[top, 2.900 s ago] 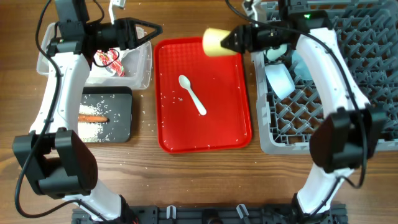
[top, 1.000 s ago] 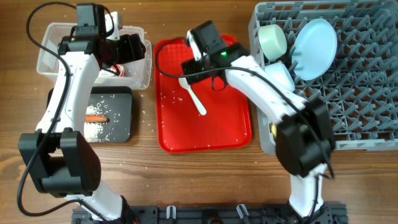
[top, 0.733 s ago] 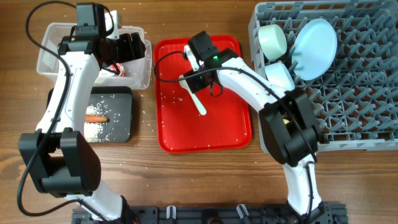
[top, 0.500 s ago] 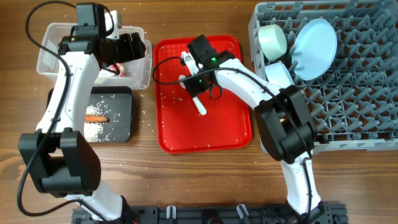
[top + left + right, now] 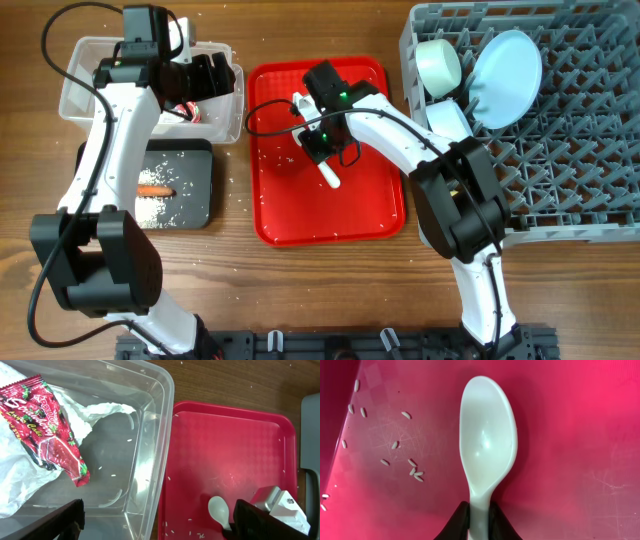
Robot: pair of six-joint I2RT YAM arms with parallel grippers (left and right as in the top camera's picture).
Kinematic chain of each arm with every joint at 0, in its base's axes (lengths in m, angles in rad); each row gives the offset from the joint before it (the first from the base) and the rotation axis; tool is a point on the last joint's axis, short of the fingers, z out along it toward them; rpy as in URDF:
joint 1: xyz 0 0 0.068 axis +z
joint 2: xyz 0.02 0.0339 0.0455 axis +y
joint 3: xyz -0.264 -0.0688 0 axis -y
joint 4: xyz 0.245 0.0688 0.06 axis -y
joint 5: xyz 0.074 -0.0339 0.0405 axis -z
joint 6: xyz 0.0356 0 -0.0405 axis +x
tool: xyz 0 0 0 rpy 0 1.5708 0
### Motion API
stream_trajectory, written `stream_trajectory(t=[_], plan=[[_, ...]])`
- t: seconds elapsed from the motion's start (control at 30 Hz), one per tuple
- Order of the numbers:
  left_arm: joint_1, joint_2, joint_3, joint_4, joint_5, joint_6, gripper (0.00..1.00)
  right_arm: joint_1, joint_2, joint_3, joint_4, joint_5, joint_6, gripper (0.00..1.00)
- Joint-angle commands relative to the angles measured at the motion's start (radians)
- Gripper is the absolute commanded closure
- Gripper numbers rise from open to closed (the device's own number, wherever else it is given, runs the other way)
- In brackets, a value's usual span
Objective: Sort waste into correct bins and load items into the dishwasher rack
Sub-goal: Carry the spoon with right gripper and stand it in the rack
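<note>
Overhead, the right gripper (image 5: pixel 316 140) is reaching down onto the red tray (image 5: pixel 350 215), which is lying in the middle of the counter nearer the far edge. It is pinching the white plastic spoon (image 5: pixel 330 176) by its handle. The right wrist view is showing the two dark fingertips (image 5: pixel 457 522) closed narrowly on the stem just below the spoon's bowl, with the bowl facing up and the spoon touching or just above the tray; I cannot tell which. A few rice grains (image 5: pixel 402 455) are lying scattered on the tray to the spoon's left. The left gripper (image 5: pixel 222 78) is hanging over the clear bin (image 5: pixel 75 100) at the far left corner. Its fingers (image 5: pixel 70 512) are spread wide and holding nothing. Inside that bin the red snack wrapper (image 5: pixel 52 435) is lying on the crumpled napkins (image 5: pixel 15 480). The black bin (image 5: pixel 195 165) is sitting just in front of the clear one, along the left edge, holding the carrot stick (image 5: pixel 153 189) and a patch of white rice. The dishwasher rack (image 5: pixel 580 150) is filling the far right corner. In its far-left part the pale blue plate (image 5: pixel 505 65) is standing tilted, one bowl (image 5: pixel 438 65) is beside it, and a second bowl (image 5: pixel 450 122) is just below.
</note>
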Motion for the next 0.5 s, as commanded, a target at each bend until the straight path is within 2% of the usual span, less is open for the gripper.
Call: stream_trajectory(t=[0.0,0.1,0.3,0.37,0.47], plan=[[0.000,0.002,0.005,-0.003,-0.010,0.005,0.04,-0.017,-0.016,-0.024,-0.018,-0.046,0.049,0.96],[0.000,0.002,0.005,-0.003,-0.010,0.005,0.00,-0.053,-0.173,-0.023,-0.037,-0.046,0.117,0.96],[0.000,0.002,0.005,-0.003,-0.010,0.005,0.00,-0.221,-0.587,-0.023,-0.205,0.087,0.208,0.96],[0.000,0.002,0.005,-0.003,-0.010,0.005,0.00,-0.304,-0.665,-0.023,-0.295,0.182,0.288,0.96],[0.000,0.002,0.005,-0.003,-0.010,0.005,0.00,-0.462,-0.732,-0.024,-0.452,0.351,0.516,0.96]])
